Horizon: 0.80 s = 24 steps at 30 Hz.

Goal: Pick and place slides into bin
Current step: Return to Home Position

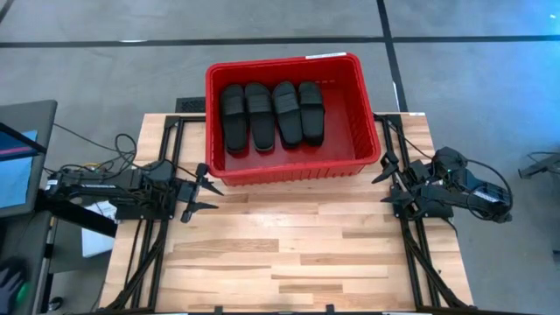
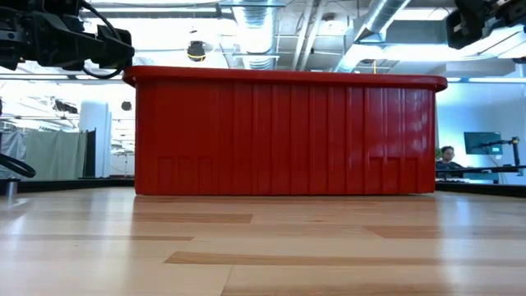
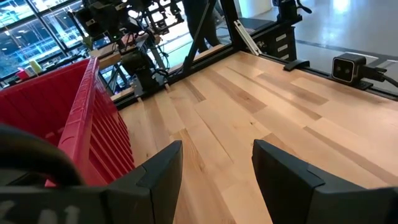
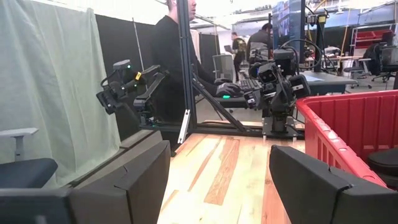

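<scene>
The left gripper [image 1: 207, 189] and right gripper [image 1: 384, 181] gape empty flanking the bin [image 1: 289, 171]; its slides [image 1: 271, 114] seem light, bendy, best strap-held.

In the low view the bin [image 2: 288, 131] shows only its near wall, which hides everything inside it. From above, four black slides [image 1: 271, 114] lie side by side in it, toward 11 o'clock; whether more lie beneath them I cannot tell. My right wrist view catches a dark rounded shape [image 4: 384, 163] in the bin, cut by the frame edge, too little to name. The desk [image 1: 297, 254] is cut off at 6 o'clock. In the low view my left arm [image 2: 66, 37] and right arm [image 2: 485, 20] are clipped at 10 and 2 o'clock. A person [image 4: 166, 56] stands partly behind a black post [image 4: 182, 74]
</scene>
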Motion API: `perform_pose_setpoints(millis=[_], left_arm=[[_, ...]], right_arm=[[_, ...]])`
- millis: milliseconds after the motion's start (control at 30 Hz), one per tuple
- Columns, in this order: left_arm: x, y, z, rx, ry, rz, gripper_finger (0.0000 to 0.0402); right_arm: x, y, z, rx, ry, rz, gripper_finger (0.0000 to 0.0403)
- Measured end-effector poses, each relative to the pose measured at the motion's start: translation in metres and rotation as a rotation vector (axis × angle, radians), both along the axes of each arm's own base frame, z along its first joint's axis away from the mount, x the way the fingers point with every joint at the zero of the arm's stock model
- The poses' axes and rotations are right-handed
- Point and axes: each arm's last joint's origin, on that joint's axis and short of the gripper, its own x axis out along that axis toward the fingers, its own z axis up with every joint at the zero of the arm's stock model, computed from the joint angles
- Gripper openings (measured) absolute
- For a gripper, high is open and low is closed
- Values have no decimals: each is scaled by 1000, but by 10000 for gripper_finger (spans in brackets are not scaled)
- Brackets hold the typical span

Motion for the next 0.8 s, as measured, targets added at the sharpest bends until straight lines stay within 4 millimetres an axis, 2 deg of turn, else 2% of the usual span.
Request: perform_pose_setpoints(millis=[800], left_arm=[[0,0,0,7,-2,-1,183]], right_arm=[[0,0,0,0,0,0,260]])
